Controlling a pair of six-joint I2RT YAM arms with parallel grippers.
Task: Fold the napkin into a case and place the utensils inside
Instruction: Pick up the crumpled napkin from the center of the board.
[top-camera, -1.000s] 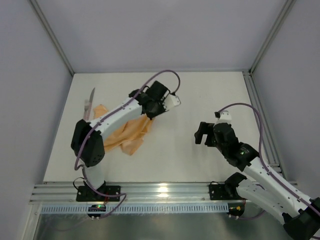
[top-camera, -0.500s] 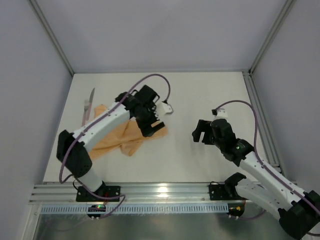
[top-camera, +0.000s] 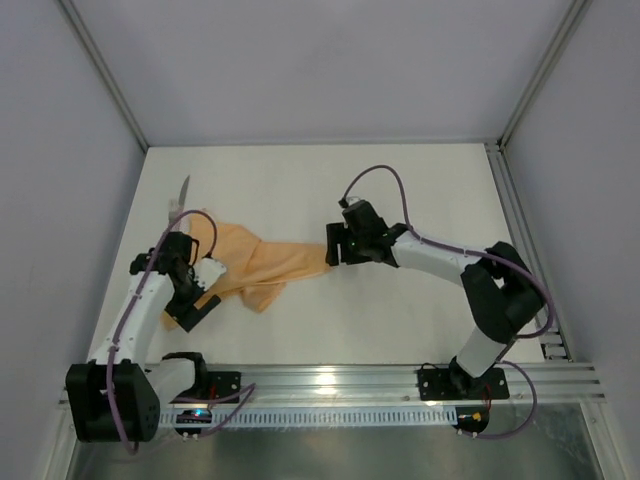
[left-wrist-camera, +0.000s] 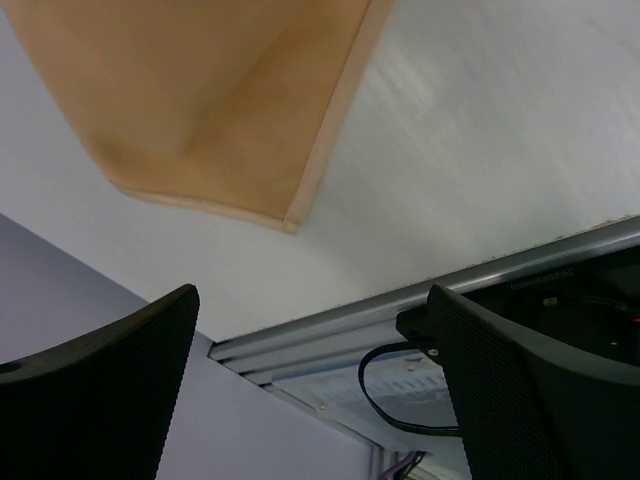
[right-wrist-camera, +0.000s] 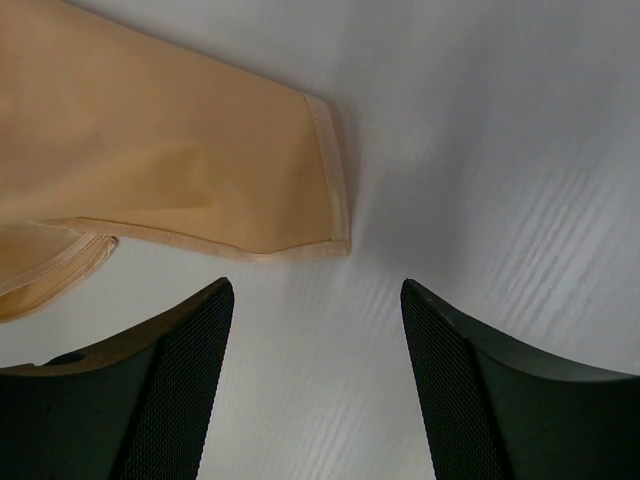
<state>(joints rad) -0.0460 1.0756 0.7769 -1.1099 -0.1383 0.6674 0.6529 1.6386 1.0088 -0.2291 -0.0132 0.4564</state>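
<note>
The peach-orange napkin (top-camera: 262, 262) lies loosely bunched on the table's left half, with one corner stretched out to the right. No case is in view. My right gripper (top-camera: 332, 248) sits at that right corner, open. In the right wrist view the hemmed corner (right-wrist-camera: 300, 200) lies just ahead of the gripper (right-wrist-camera: 315, 335), not between its fingers. My left gripper (top-camera: 192, 310) hangs open and empty off the napkin's near-left edge. The left wrist view has the cloth (left-wrist-camera: 210, 100) above the gripper (left-wrist-camera: 315, 370). One of the utensils, a knife (top-camera: 181, 195), lies at the far left beside the napkin.
A metal rail (top-camera: 330, 380) runs along the table's near edge and shows in the left wrist view (left-wrist-camera: 420, 300) too. Grey walls enclose the white table (top-camera: 420, 190) on three sides. A black cable (left-wrist-camera: 385, 395) loops below the rail.
My left gripper opened, let the napkin go and swung back to the near left. My right arm reached across to the napkin's right corner, which now lies stretched out to the right.
</note>
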